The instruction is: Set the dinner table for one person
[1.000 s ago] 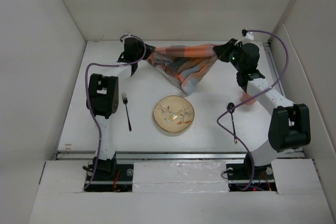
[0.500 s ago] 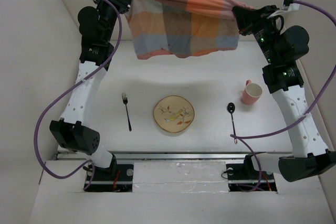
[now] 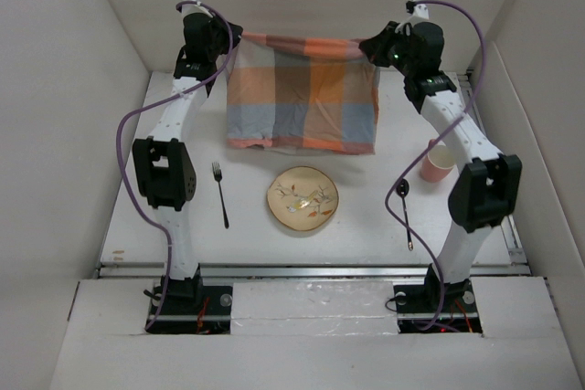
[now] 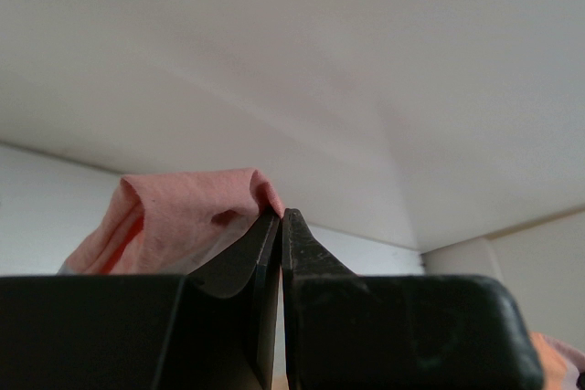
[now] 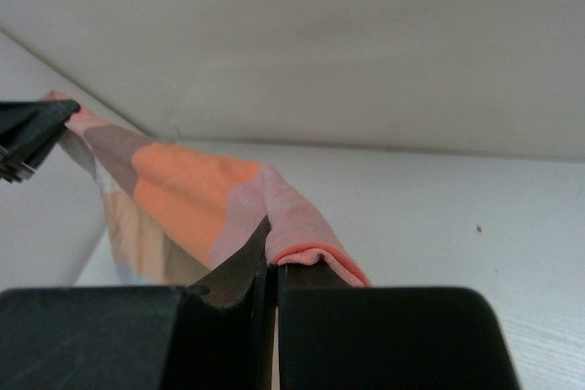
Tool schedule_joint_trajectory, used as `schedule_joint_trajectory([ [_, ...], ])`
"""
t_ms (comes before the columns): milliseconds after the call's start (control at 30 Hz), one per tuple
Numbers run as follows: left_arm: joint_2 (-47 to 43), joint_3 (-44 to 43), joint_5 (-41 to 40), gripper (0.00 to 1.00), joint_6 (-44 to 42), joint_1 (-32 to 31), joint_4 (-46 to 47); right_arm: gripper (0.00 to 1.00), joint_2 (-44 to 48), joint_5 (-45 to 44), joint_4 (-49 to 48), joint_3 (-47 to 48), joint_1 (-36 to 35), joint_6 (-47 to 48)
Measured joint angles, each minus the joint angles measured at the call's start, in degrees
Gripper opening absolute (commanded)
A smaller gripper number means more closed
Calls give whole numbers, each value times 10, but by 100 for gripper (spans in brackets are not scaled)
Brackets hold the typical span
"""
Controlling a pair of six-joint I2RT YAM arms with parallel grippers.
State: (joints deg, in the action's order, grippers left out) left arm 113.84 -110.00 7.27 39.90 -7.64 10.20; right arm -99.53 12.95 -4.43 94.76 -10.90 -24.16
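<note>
The surface [image 3: 256, 244] lies flat, rigid and fixed under everything and is nothing to grip. The checked cloth [image 3: 302, 93] is light and limp, and is best held by its top corners. The left fingers [image 4: 242, 267] and right fingers [image 5: 238, 271] each clench one corner, hanging the cloth above the far half, and its hem could drape onto the plate [image 3: 303, 199] set between fork [image 3: 220, 195] and spoon [image 3: 405, 212].

The cloth [image 3: 302, 98] is looking soft, woven and matt. The white dinner table [image 3: 356, 230] is showing matt, the plate [image 3: 303, 200] faintly glossy
</note>
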Motion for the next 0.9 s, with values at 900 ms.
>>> schedule_joint_trajectory([
  [900,-103,566,56,0,46,20,309,0,-126,162,-151,-254,29,-26],
])
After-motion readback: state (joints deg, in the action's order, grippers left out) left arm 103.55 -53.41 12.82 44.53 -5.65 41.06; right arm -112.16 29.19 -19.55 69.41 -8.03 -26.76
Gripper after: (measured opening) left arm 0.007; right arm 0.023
